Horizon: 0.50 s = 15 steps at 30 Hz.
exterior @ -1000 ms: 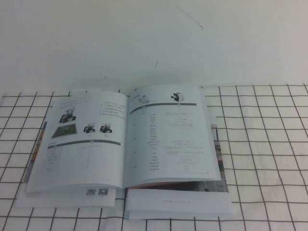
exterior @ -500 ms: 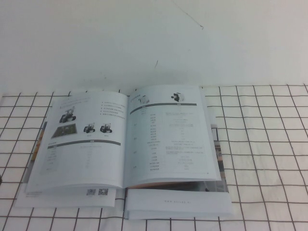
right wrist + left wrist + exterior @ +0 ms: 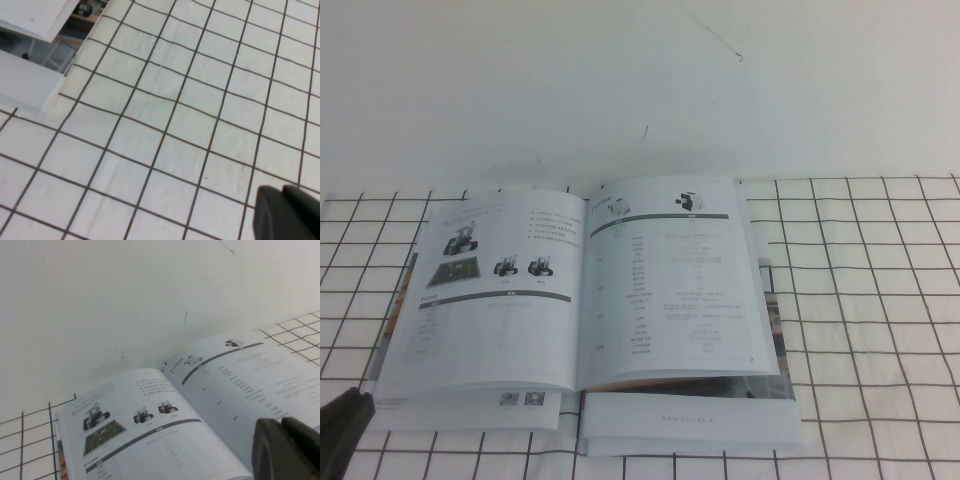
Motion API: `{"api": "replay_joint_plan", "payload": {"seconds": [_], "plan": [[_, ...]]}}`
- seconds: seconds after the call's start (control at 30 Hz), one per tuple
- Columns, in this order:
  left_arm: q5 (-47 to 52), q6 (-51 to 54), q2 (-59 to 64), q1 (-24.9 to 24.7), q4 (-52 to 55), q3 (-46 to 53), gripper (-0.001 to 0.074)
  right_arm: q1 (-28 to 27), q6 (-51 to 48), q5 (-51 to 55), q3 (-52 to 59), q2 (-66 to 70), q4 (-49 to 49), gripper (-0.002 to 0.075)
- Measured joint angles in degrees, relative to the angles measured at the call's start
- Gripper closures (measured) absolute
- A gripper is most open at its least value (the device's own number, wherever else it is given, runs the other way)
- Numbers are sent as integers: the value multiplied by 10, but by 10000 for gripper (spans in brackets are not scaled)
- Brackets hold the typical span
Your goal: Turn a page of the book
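Note:
The book (image 3: 670, 290) lies open on the grid-patterned cloth. Its left page (image 3: 490, 300) shows small black wheeled robots, a green photo and a grey bar, and lies flat. My left gripper (image 3: 340, 428) is at the near left corner, just outside the book's near left edge. In the left wrist view its gripper (image 3: 286, 450) is shut and empty, near the book's (image 3: 240, 380) right-hand page, with the page (image 3: 150, 440) beside it. My right gripper (image 3: 289, 214) is shut and empty over bare cloth to the right of the book; it is out of the high view.
Wider white sheets (image 3: 670, 425) with QR codes lie under the book, and a colour photo strip (image 3: 775, 325) shows at its right. Their corner shows in the right wrist view (image 3: 30, 85). The grid cloth (image 3: 880, 330) covers the table. A white wall (image 3: 620, 90) stands behind.
My left gripper has come into the high view at the lower left corner, moving toward the book. The book and page have not moved.

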Motion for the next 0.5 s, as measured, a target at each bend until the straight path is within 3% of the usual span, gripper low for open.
{"api": "replay_joint_plan", "payload": {"seconds": [0.27,0.5], "plan": [[16,0,-52,2,0,11,736,0,0,0,0,0,0,705],[17,10,-134,45,39,53,737,0,0,1,0,0,0,705]]}}
